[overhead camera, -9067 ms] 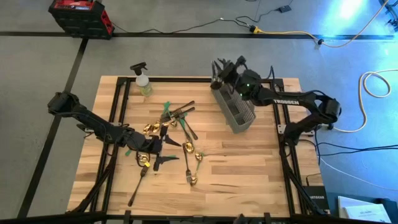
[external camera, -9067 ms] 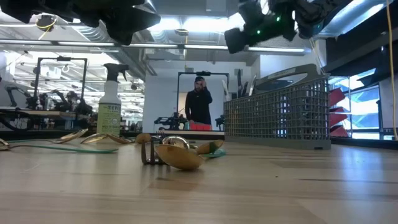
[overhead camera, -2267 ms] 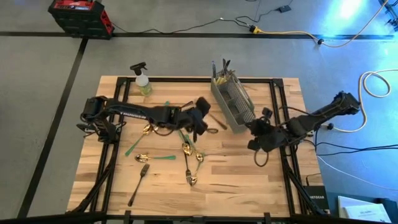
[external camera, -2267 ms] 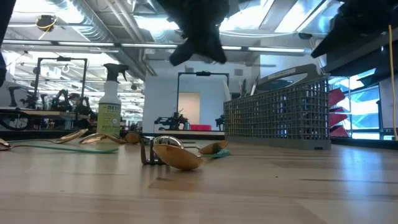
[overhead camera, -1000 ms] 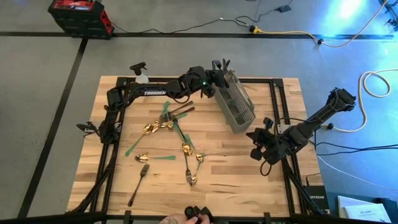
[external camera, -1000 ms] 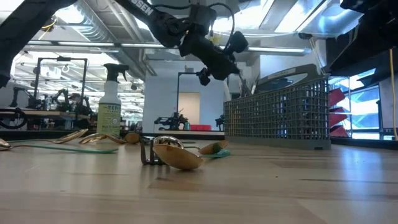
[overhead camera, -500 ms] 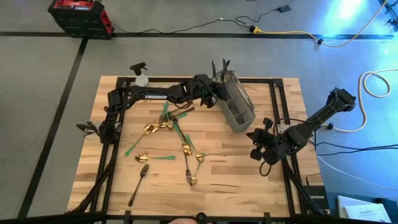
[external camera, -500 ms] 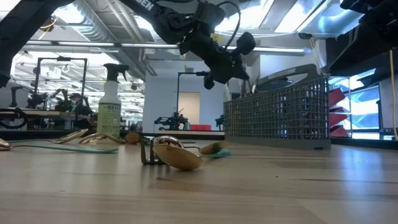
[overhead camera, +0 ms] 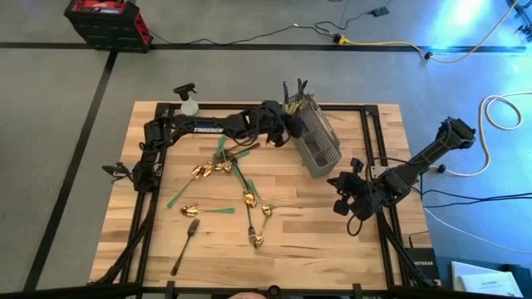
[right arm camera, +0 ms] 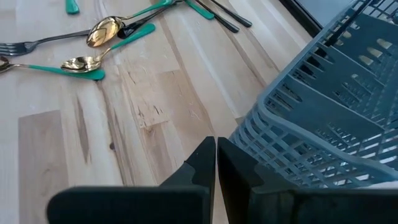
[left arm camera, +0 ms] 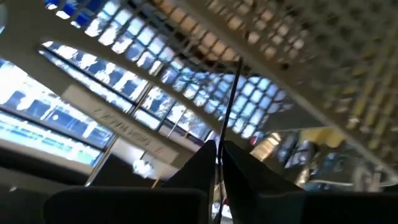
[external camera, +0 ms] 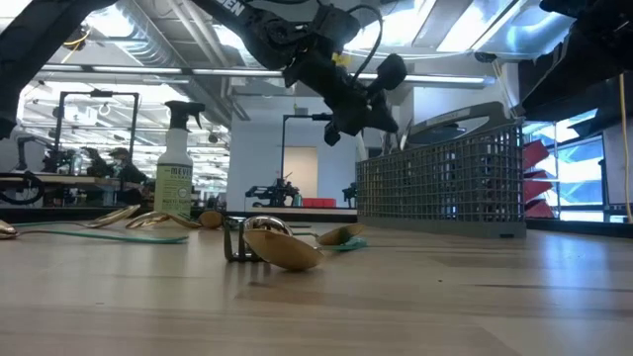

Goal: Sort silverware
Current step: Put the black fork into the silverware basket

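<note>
Loose silverware lies flat on the wooden table: gold spoons [overhead camera: 201,172], green-handled pieces [overhead camera: 208,210], a dark fork [overhead camera: 188,239] and a mixed pile [overhead camera: 234,154]. More pieces [overhead camera: 294,90] stand upright in the far end of the grey mesh caddy [overhead camera: 316,143]. My left gripper [overhead camera: 290,126] hovers at the caddy's far left end, shut on a thin dark utensil [left arm camera: 231,93]. My right gripper [overhead camera: 340,184] is shut on nothing, well above the table by the caddy's near right corner [right arm camera: 267,155]. My left gripper pinches the thin dark utensil's slim shaft [left arm camera: 221,134] between its two fingertips [left arm camera: 205,155]. The shaft runs on past the fingertips, along the line of the fingers, toward the caddy's mesh [left arm camera: 298,37]. It is clear of the table; its far end is hidden.
A spray bottle [overhead camera: 189,103] stands at the table's far left, seen also in the low view [external camera: 175,168]. A gold spoon [external camera: 282,249] lies near the low camera. Bare wood spreads along the near right part of the table [overhead camera: 332,241].
My left gripper has moved toward the table's right and far side, to the caddy's far left end, with the dark utensil. The right arm has moved down to the caddy's near right corner.
</note>
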`<control>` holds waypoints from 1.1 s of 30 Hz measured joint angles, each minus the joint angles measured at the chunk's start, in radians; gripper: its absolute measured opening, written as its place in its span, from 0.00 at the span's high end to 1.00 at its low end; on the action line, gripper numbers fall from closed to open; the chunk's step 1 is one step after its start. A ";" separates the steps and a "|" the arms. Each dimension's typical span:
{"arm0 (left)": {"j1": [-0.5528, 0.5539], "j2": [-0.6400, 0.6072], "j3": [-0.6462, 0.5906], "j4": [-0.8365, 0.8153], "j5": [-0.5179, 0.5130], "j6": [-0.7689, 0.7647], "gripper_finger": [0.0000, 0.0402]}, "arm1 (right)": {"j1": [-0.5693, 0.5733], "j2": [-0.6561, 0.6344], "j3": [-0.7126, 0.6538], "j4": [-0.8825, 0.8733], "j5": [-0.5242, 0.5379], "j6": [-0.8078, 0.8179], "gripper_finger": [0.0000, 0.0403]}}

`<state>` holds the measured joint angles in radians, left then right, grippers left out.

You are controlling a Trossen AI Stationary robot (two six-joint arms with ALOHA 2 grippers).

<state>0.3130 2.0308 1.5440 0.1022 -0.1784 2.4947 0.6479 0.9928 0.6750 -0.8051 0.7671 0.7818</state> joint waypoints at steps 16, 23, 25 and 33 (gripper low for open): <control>0.000 0.000 0.043 0.093 0.049 -0.128 0.71 | 0.000 0.000 0.000 0.000 0.007 -0.025 1.00; 0.000 0.000 0.107 0.267 0.033 -0.288 0.65 | 0.000 0.000 0.000 0.000 0.051 -0.083 1.00; -0.008 -0.009 0.108 0.385 -0.034 -0.424 0.65 | 0.000 0.000 0.000 0.000 0.051 -0.087 1.00; -0.094 -0.241 0.060 0.248 -0.503 -1.130 0.65 | 0.000 0.000 0.001 0.015 0.020 -0.083 1.00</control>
<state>0.2192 1.7901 1.6039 0.3504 -0.6819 1.3651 0.6479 0.9927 0.6759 -0.7905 0.7875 0.6988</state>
